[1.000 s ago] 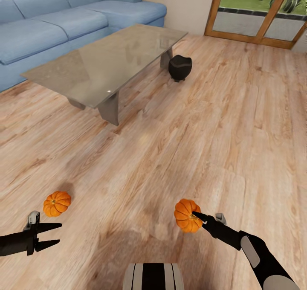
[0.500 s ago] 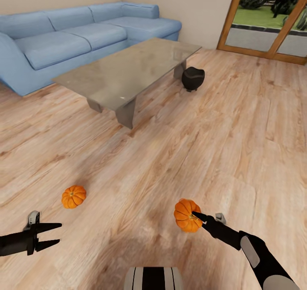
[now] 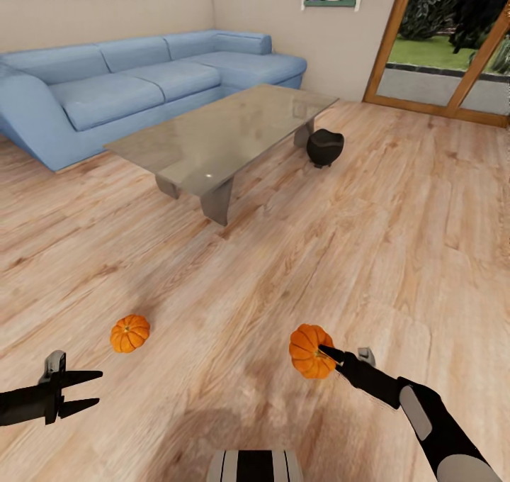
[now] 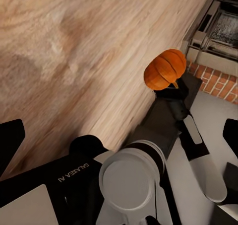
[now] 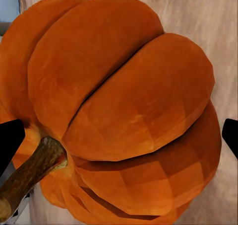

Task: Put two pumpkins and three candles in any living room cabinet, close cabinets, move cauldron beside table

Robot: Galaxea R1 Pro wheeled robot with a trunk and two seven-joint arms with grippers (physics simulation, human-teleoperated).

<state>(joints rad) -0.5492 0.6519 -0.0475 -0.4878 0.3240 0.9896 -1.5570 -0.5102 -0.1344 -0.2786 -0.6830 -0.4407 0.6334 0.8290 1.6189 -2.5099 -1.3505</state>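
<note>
Head view: the right tool (image 3: 327,355) is clamped on a pumpkin (image 3: 309,351), its dark fingers closed on the orange ball and holding it up off the plank floor (image 3: 397,255). In the right wrist view the same held pumpkin (image 5: 119,111) sits right at the tool's fingertips, ribs and brown stem clear to see, with black finger edges at either side of it. The left wrist view looks across at the right arm with that pumpkin (image 4: 166,69) at its end, above pale floorboards (image 4: 64,51) and near a strip of red brick (image 4: 218,83).

The left tool (image 3: 85,390) hangs low at the opposite side of the robot, its two pointed fingers spread wide apart and gripping nothing. A second pumpkin (image 3: 129,333) lies on the floor just ahead of this tool, apart from it.

Well beyond both tools stands the low grey coffee table (image 3: 227,131), its top bare. The black cauldron (image 3: 325,147) sits on the floor just beside the table's far leg. Behind the table runs the blue sofa (image 3: 106,88), and off past the right tool is a wood-framed glass door (image 3: 432,64).
</note>
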